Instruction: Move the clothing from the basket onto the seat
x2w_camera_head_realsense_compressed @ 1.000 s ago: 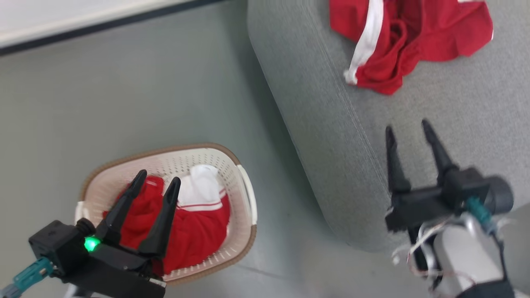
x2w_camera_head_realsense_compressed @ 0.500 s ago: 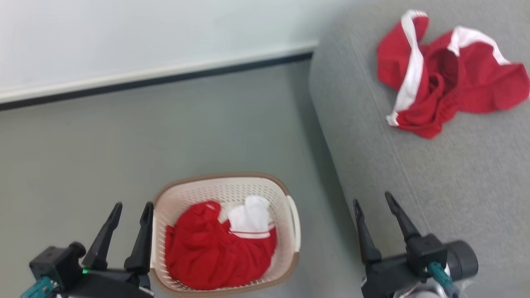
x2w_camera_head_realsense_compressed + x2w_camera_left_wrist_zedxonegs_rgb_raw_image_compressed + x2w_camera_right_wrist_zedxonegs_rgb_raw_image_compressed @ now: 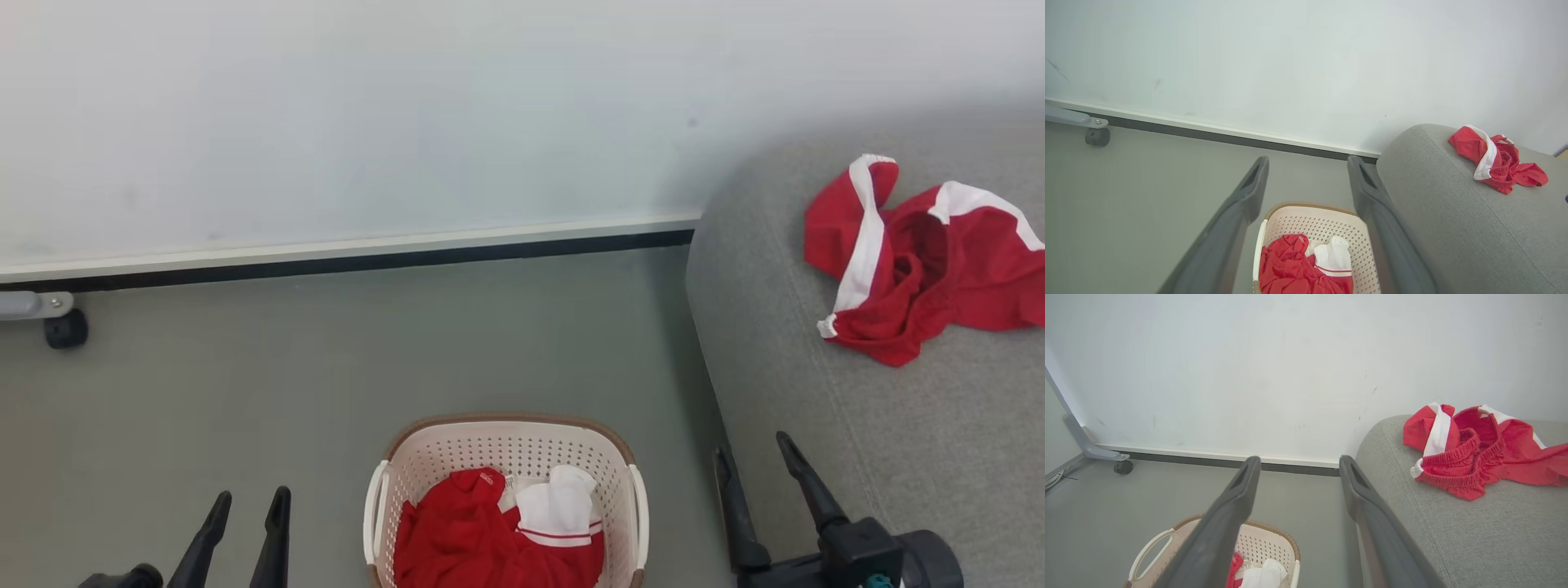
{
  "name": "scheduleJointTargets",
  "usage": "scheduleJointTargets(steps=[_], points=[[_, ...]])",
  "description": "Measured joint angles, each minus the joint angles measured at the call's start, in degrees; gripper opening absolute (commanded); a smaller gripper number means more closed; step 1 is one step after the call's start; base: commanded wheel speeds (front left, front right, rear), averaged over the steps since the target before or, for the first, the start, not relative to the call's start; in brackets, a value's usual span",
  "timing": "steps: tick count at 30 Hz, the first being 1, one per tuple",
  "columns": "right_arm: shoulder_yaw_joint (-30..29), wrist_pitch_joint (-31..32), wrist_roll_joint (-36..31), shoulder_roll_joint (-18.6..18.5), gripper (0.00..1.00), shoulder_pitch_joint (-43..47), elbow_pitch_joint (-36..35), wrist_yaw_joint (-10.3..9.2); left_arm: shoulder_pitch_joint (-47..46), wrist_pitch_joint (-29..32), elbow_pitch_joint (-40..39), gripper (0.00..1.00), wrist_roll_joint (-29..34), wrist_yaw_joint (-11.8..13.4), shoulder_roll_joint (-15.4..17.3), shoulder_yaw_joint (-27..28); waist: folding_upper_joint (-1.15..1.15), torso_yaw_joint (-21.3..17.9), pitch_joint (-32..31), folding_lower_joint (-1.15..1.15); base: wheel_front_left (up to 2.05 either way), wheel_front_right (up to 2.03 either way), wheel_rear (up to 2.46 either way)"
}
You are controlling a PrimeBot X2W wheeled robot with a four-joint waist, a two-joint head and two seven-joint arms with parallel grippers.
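The basket stood on the grey floor just beside the rounded end of the seat, not touching it as far as the head view showed. One red garment lay crumpled inside the basket, a white panel with thin red trim bunched on its right side. The second red garment lay in a loose heap on top of the seat, its white stripe curling down the left edge (the gathered waistband showed plainly in the right wrist view). The left gripper hung over bare floor to the left of the basket, its two fingers parted and holding nothing. The right gripper hovered at the near edge of the seat, its fingers spread wide and likewise empty. A white wall with a dark baseboard ran behind, and a small black caster wheel sat at the far left.
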Motion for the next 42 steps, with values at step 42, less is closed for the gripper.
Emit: scheduleJointTargets(steps=[42], points=[[2.4,0.0,-6.0,2.9,1.0,-15.9,-16.2,-0.02,-32.2,20.2,6.5,1.0,18.0,-8.2,5.8,-14.7,0.02,-10.8,28.3,0.03,0.0,0.0,0.0]])
